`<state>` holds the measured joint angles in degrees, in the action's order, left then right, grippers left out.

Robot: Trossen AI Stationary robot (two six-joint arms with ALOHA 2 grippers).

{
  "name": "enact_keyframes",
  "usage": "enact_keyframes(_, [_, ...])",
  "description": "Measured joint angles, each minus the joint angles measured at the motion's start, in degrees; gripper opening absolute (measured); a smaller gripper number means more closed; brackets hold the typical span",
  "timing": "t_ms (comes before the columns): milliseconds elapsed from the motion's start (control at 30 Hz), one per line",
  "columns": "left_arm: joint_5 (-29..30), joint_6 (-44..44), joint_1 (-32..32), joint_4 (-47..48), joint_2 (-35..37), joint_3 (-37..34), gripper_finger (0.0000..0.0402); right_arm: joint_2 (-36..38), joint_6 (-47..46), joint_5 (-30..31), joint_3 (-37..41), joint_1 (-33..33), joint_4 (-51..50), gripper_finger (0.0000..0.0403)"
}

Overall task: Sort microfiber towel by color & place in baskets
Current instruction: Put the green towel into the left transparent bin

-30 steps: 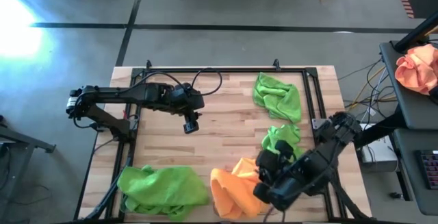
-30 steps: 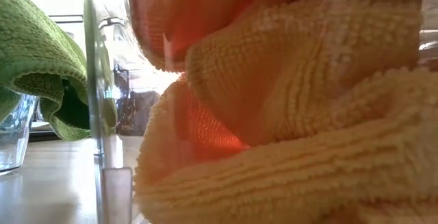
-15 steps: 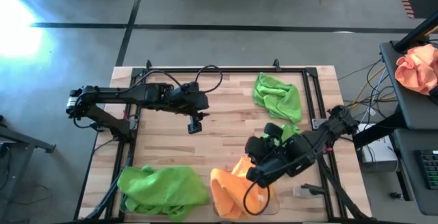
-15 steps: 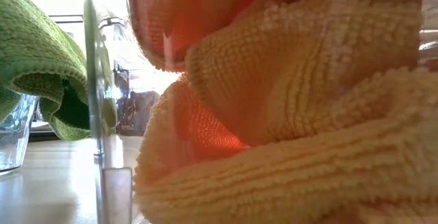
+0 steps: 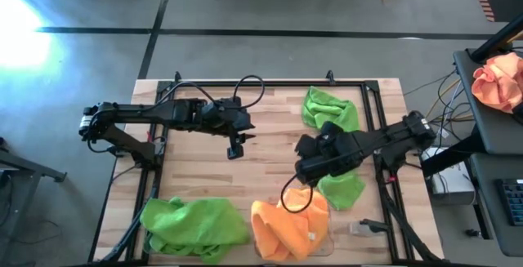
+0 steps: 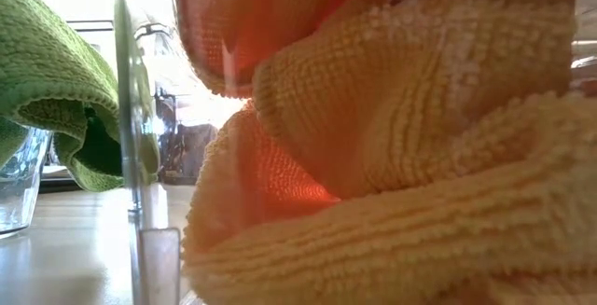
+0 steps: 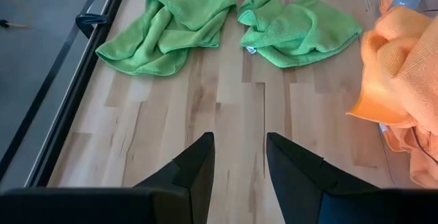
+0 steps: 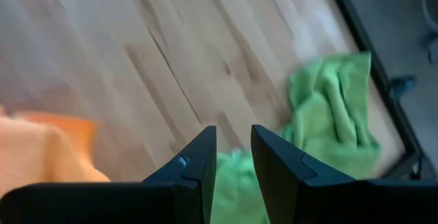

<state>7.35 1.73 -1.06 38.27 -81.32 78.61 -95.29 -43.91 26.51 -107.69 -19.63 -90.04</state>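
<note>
Right hand [image 5: 304, 171] hangs mid-counter, arm slanting in from right edge; fingers [image 8: 198, 166] slightly parted, empty. Green towel [image 5: 341, 187] beside it, another [image 5: 332, 113] toward far rail. Orange towels [image 5: 290, 226] in near-edge basket [image 5: 327, 236]. Left hand [image 5: 234, 150] released over bare counter [image 5: 261, 128].

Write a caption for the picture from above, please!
Both grippers, left and right, hang empty over a table with green towels loose.
</note>
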Motion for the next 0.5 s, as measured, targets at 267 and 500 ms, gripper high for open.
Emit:
enact_keyframes(267, [-0.02, -1.17, 0.00, 0.98, 0.00, 0.00, 0.0118, 8.49, -4.82, -6.34, 15.39, 2.05, 0.03, 0.0080])
enact_keyframes(500, [0.00, -1.18, 0.00, 0.91, 0.00, 0.00, 0.0118, 15.44, -12.59, -10.61, 26.48, 2.03, 0.26, 0.0080])
